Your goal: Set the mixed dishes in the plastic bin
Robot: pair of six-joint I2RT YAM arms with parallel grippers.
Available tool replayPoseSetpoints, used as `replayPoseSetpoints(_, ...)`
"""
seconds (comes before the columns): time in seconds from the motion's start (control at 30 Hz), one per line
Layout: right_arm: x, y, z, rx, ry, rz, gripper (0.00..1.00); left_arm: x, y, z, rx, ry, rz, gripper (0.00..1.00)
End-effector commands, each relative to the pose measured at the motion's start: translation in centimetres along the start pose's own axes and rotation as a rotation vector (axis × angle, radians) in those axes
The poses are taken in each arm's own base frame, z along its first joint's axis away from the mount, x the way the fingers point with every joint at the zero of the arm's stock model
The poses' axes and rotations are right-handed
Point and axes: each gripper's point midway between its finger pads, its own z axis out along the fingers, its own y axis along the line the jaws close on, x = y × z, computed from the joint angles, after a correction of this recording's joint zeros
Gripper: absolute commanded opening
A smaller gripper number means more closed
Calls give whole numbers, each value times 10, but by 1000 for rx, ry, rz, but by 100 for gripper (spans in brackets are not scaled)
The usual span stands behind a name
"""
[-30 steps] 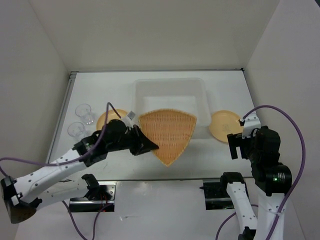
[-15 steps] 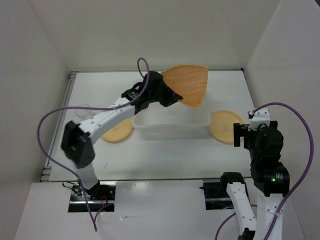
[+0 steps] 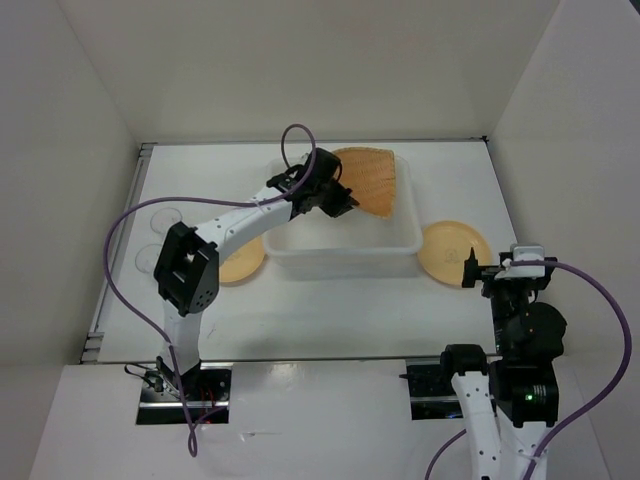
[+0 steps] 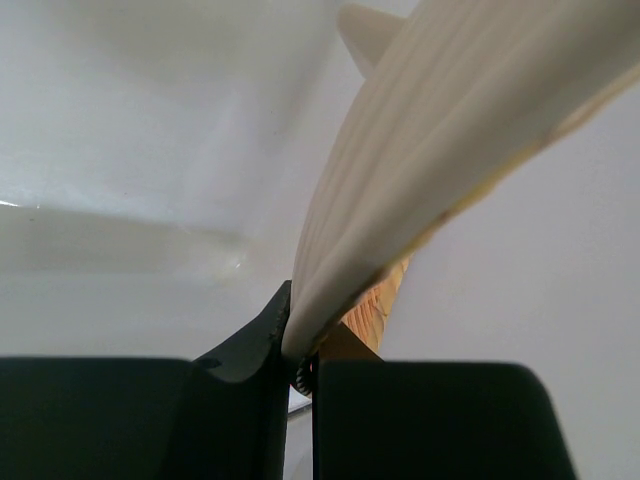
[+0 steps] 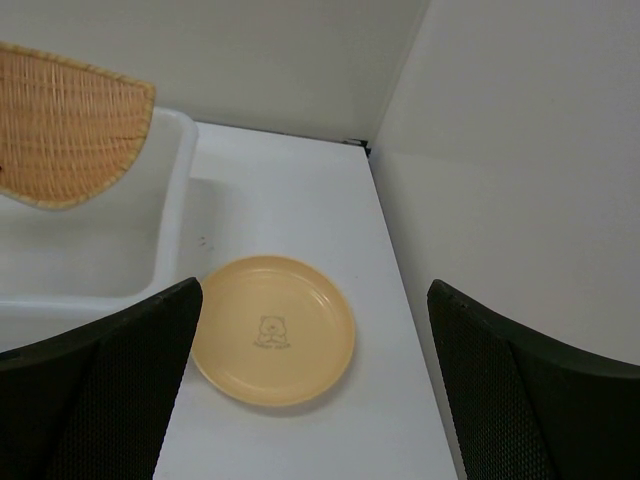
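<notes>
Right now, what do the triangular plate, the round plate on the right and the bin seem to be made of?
Triangular plate: tan weave-patterned surface, matte; wicker or moulded plastic, unclear.
Round plate: smooth yellow-orange, faint sheen, probably plastic.
Bin: translucent white plastic, smooth rounded rim.

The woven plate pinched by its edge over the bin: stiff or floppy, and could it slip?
Probably stiff: the woven plate shows no sag, held steeply tilted by one rim pinch from the left gripper. Likely light, as that small grip carries it. Its underside looks smooth, so it might pivot or slip toward the bin.
</notes>
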Motion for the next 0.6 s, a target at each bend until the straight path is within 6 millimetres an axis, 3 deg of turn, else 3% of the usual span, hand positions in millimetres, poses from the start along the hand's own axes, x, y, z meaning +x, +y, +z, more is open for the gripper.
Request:
replayPoseSetpoints(0.0, -17, 3, 5, -10, -117, -2, 97, -11, -12, 7, 52, -37, -69, 0)
replayPoseSetpoints(0.13, -6, 1, 4, 10, -105, -11, 97, -4, 19, 23, -9, -21, -119, 0)
replayPoseSetpoints(0.27, -10, -2, 2, 24, -122, -8, 97, 11, 40, 33, -50, 5, -137, 0)
replayPoseSetpoints(0.43, -8, 1, 2, 15, -124, -9, 97, 26, 55, 52, -81, 53, -154, 0)
replayPoseSetpoints(0.57, -8, 1, 2, 15, -124, -9, 97, 31, 55, 61, -72, 82, -155, 0)
